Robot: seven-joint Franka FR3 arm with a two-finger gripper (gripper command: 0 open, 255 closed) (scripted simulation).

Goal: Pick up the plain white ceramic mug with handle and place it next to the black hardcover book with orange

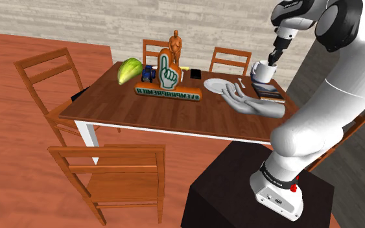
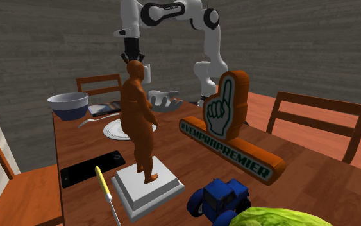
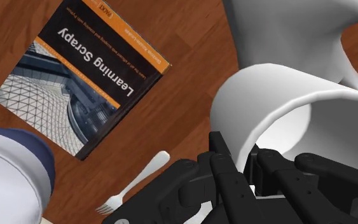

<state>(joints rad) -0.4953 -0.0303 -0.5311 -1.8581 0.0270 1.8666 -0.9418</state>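
Up beside the book (image 3: 82,70) | white mug (image 3: 279,108) held clear of the table (image 3: 190,76) | gripper (image 3: 241,159) fingers clamped on the mug's rim wall | fork (image 3: 136,184) lying near the book's corner | blue bowl (image 3: 12,153) near book too

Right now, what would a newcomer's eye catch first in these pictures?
The orange figurine on its white base stands large in the second exterior view's foreground, the green foam-finger sign to its right. In the shoulder view the gripper holds the white mug by its rim, close to the black book.
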